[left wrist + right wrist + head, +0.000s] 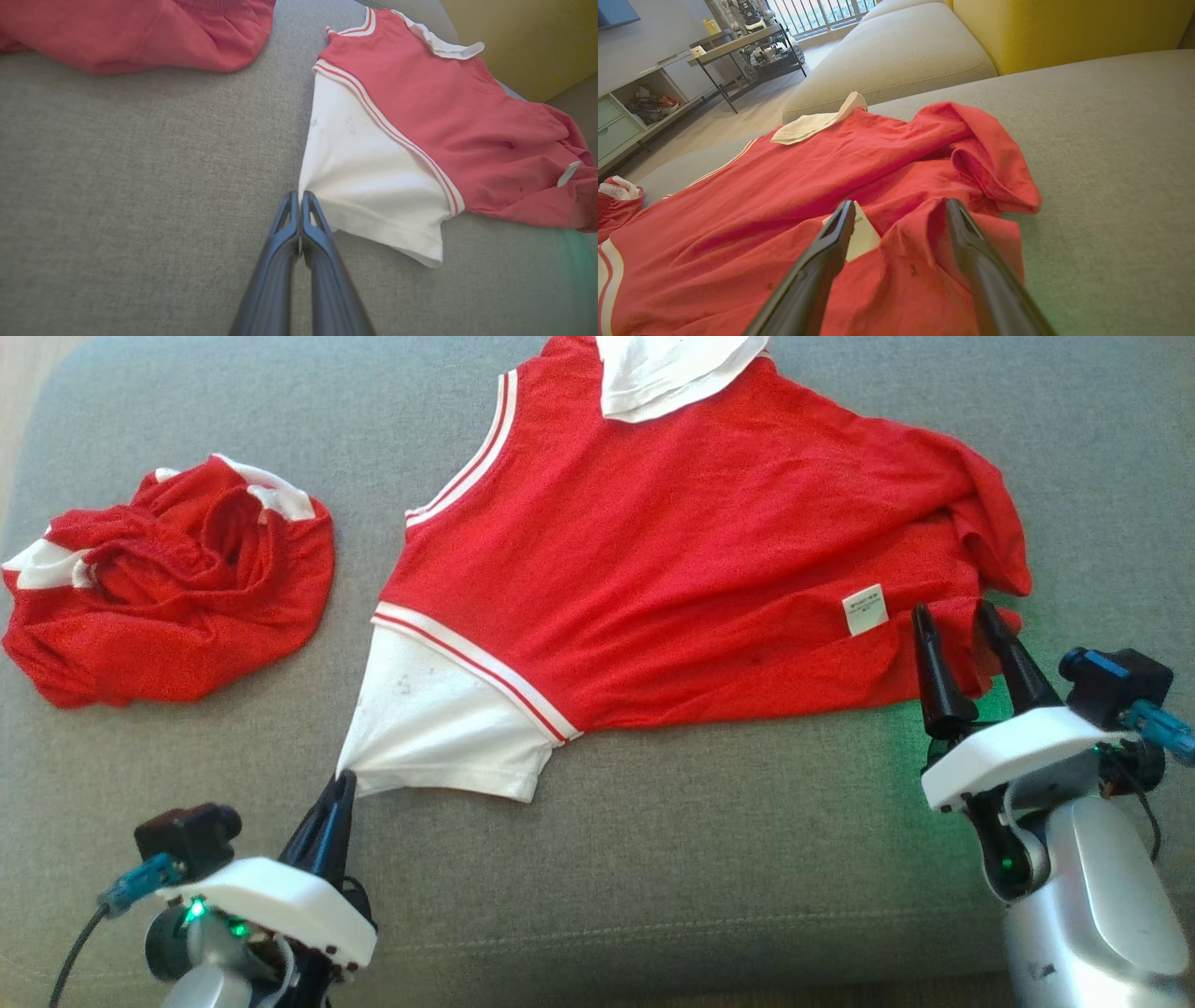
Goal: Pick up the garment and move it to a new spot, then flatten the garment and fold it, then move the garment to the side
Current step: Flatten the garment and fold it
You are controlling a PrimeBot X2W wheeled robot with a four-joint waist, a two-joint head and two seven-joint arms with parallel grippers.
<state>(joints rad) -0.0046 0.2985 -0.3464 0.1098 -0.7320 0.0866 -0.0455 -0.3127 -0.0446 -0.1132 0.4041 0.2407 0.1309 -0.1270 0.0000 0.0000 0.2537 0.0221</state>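
Shirt (672,541) lies spread on the grey cushion (747,859), white sleeve (439,728) pinched by the closed left gripper (342,782) at 7 o'clock; the right gripper (952,611), jaws apart and holding nothing, sits at its hem (840,695) at 4 o'clock.

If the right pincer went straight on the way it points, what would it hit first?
The right pincer, open, points at the crumpled red hem of the shirt, beside its white label. It would likely meet that fabric first; how close the tips are to it is unclear.
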